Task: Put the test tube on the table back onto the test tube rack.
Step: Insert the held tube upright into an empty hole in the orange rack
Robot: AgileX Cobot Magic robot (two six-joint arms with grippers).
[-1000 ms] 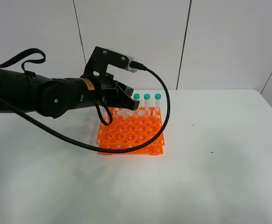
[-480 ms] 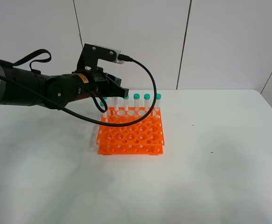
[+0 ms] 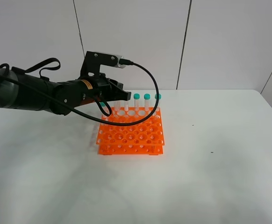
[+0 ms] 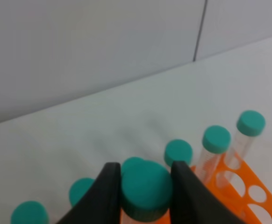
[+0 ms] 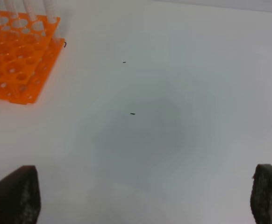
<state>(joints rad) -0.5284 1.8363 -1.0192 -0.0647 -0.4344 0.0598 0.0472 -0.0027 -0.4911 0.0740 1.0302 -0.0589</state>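
Observation:
The orange test tube rack [image 3: 131, 136] stands on the white table [image 3: 211, 177] left of centre. Teal-capped tubes stand in its back row; three show uncovered [image 3: 146, 97]. My left gripper [image 3: 116, 93] hovers over the left part of that row. In the left wrist view it [image 4: 146, 198] is shut on the teal cap of a test tube [image 4: 146, 186], held upright among the row's other caps [image 4: 216, 138]. The tube's lower part is hidden. My right gripper [image 5: 140, 205] is open and empty over bare table, right of the rack [image 5: 14, 56].
A black cable [image 3: 157, 100] loops from the left wrist down in front of the rack's back rows. A grey panelled wall [image 3: 220, 42] rises behind the table. Small dark specks [image 5: 132, 113] lie on the table right of the rack.
My left gripper drew back from the rack's middle toward the left end of the back row. More of the rack's front is uncovered now.

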